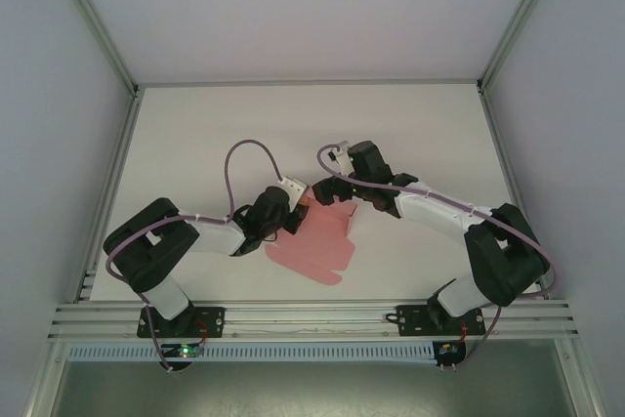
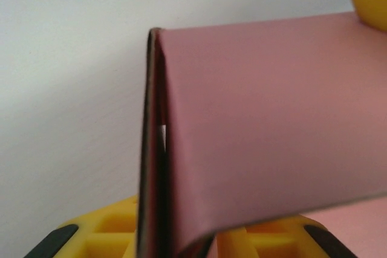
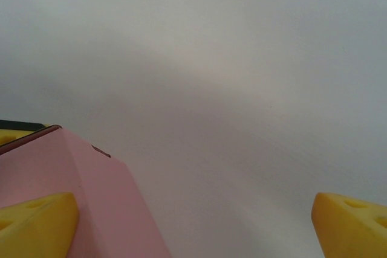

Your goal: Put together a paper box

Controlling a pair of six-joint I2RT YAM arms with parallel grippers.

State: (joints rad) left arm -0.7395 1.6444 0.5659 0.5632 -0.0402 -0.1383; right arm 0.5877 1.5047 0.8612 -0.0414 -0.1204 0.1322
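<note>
White worktop (image 1: 195,144), pale walls around. The paper box (image 1: 317,241) lies part-folded near the middle, toward the near edge. A raised flap stands between the left tool's (image 1: 291,207) fingers (image 2: 97,237) — gripped or loose, I cannot tell. The right tool (image 3: 193,228) gapes wide — one fingertip beside the card.

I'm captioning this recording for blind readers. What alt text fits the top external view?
A pink paper box, not yet assembled but partly folded, lies near the middle of a white table. The left gripper and right gripper reach in from either side and meet over its far end.
</note>
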